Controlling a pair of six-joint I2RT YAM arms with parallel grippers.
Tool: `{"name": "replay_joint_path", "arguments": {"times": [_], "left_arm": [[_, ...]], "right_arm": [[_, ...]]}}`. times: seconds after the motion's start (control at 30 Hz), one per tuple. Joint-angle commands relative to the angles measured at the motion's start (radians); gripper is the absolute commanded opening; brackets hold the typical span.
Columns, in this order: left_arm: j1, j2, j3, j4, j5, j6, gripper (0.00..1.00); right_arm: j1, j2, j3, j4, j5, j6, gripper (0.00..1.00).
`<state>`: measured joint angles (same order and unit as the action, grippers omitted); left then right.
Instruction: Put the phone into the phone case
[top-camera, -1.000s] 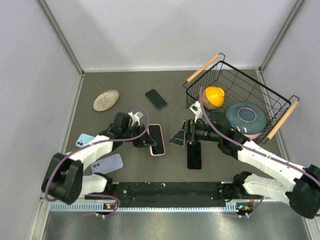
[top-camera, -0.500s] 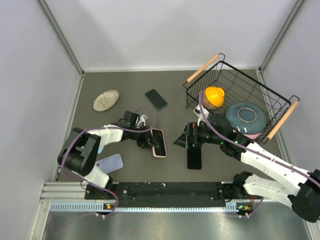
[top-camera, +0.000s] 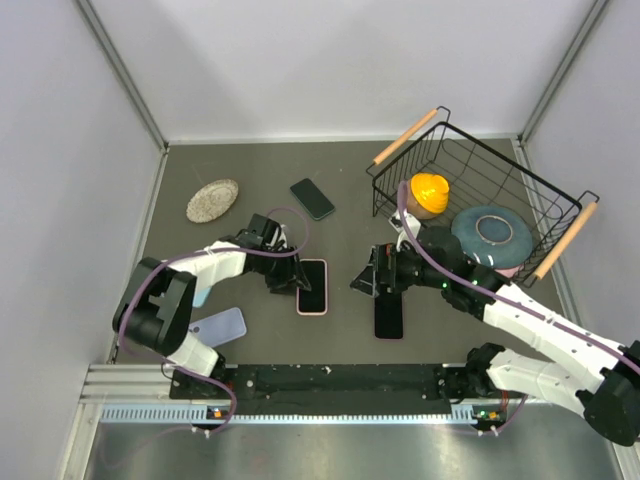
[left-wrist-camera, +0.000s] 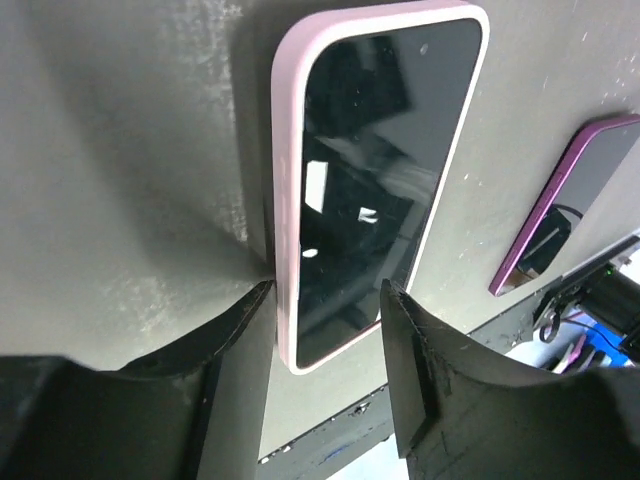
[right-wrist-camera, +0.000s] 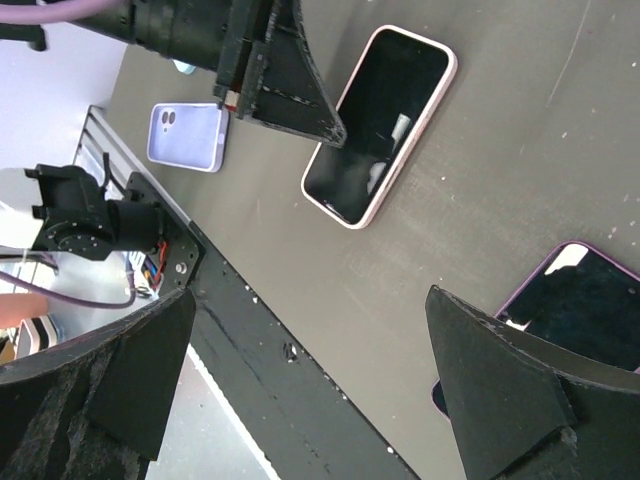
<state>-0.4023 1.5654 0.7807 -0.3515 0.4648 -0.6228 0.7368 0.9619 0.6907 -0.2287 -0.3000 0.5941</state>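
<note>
**Sam:** Where was the phone when you looked?

**Me:** The phone (top-camera: 313, 288) lay flat on the worktop (top-camera: 250, 170) with its screen up. It was near the middle, a bit toward 6 o'clock. It sat inside the pink case (left-wrist-camera: 284, 220). In my left wrist camera I saw the pink rim along its sides and at both ends.

**Sam:** What was your left hand doing?

**Me:** My left hand (top-camera: 291, 285) was low, at the phone's 9 o'clock in the top view. It gripped nothing, and its fingers (left-wrist-camera: 415, 350) were spread apart. From the wrist camera, one tip was by each long side of the phone's near end. One tip looked right at the pink edge, but I could not tell if it touched.

**Sam:** And the other one?

**Me:** My right hand (top-camera: 364, 282) was at the phone's 3 o'clock, apart from it. It was wide open too and held nothing. Its fingers (right-wrist-camera: 500, 390) stood far from each other, and I saw the worktop between them.

**Sam:** What else was there?

**Me:** A purple phone (top-camera: 388, 312) lay at the 4 o'clock side of the pink one, near it but not touching. A dark phone (top-camera: 313, 199) lay at 12 o'clock, well apart. A lilac case (top-camera: 215, 326) was at 8 o'clock, beside my left arm. A round mat (top-camera: 212, 200) was at 10 o'clock. A wire basket (top-camera: 405, 136) stood at 2 o'clock, with an orange thing (top-camera: 429, 192) and a blue bowl (top-camera: 492, 230) inside it.
</note>
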Motion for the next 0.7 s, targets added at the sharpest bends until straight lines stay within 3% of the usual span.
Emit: {"name": "replay_joint_path", "arguments": {"times": [0.0, 0.1, 0.3, 0.4, 0.47, 0.57, 0.67], "left_arm": [[0.002, -0.100, 0.025, -0.032, -0.067, -0.014, 0.51], [0.002, -0.137, 0.029, -0.055, -0.103, -0.034, 0.54], [0.031, -0.142, 0.166, -0.269, -0.371, -0.031, 0.64], [0.069, -0.146, 0.257, -0.299, -0.420, -0.038, 0.76], [0.088, -0.143, 0.301, -0.300, -0.449, -0.046, 0.98], [0.094, -0.101, 0.412, -0.331, -0.521, -0.067, 0.99], [0.095, -0.036, 0.546, -0.461, -0.708, -0.174, 0.98]], "right_arm": [[0.004, -0.034, 0.069, -0.038, 0.035, -0.033, 0.98], [0.004, -0.041, 0.076, -0.058, 0.050, -0.037, 0.98], [0.006, -0.074, 0.029, -0.086, 0.082, -0.037, 0.98], [0.006, -0.103, 0.000, -0.104, 0.105, -0.031, 0.98], [0.006, -0.127, -0.010, -0.109, 0.111, -0.033, 0.98], [0.004, -0.146, -0.013, -0.136, 0.134, -0.031, 0.98], [0.006, -0.169, -0.014, -0.162, 0.145, -0.019, 0.97]]}}
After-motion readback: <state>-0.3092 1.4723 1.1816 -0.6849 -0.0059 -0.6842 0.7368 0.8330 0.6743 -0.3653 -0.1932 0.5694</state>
